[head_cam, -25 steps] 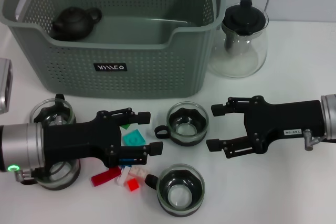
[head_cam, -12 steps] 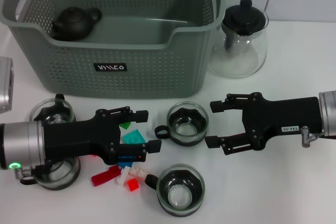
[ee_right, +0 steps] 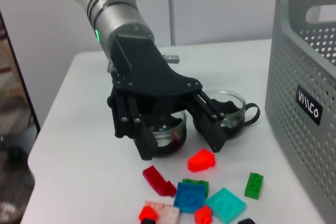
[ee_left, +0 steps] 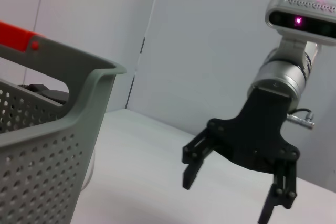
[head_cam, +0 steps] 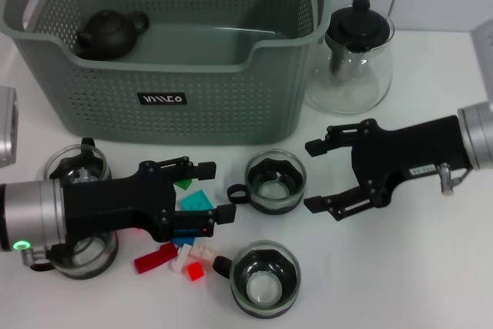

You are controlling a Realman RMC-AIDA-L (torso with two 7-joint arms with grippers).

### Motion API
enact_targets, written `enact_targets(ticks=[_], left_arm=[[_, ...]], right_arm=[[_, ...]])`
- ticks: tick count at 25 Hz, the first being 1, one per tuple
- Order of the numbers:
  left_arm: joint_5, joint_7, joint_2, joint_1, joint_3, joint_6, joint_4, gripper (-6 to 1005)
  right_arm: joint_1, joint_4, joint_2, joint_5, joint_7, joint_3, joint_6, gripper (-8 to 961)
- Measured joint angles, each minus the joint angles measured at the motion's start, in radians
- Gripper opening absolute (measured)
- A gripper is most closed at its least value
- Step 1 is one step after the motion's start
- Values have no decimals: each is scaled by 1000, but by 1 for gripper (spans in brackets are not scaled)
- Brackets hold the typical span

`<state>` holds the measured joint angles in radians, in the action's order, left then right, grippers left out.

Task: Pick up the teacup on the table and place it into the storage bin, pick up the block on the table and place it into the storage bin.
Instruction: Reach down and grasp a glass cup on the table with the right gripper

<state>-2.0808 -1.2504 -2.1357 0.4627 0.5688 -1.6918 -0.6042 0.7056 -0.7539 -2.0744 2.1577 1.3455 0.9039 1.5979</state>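
Both end effectors, left [head_cam: 206,190] & right [head_cam: 322,176], open, empty, over white table [head_cam: 431,267].

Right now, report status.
Left gripper open over the blocks. Right gripper open beside the middle teacup. Storage bin holds only a dark teapot.

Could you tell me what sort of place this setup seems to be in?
Probably a lab or test bench rather than a home: a plain white table against bare grey wall panels, with staged props, namely the bin, glass cups, a teapot and loose toy blocks, between the two grippers.
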Motion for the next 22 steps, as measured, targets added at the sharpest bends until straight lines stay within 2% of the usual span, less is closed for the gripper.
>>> enact_targets(ticks=[7, 13, 18, 22], left_arm=[[4, -1, -3, -3, -5, 5, 26, 828], [4, 1, -3, -3, -4, 11, 36, 828], [4, 1, -2, -1, -4, 6, 37, 827], [4, 1, -2, 0, -4, 2, 37, 827]], right_arm=[[103, -49, -22, 147, 123, 104, -32, 868], [169, -57, -23, 165, 221, 291, -92, 860], [185, -92, -24, 170, 287, 429, -145, 853], [186, -113, -25, 201, 312, 496, -178, 848]])
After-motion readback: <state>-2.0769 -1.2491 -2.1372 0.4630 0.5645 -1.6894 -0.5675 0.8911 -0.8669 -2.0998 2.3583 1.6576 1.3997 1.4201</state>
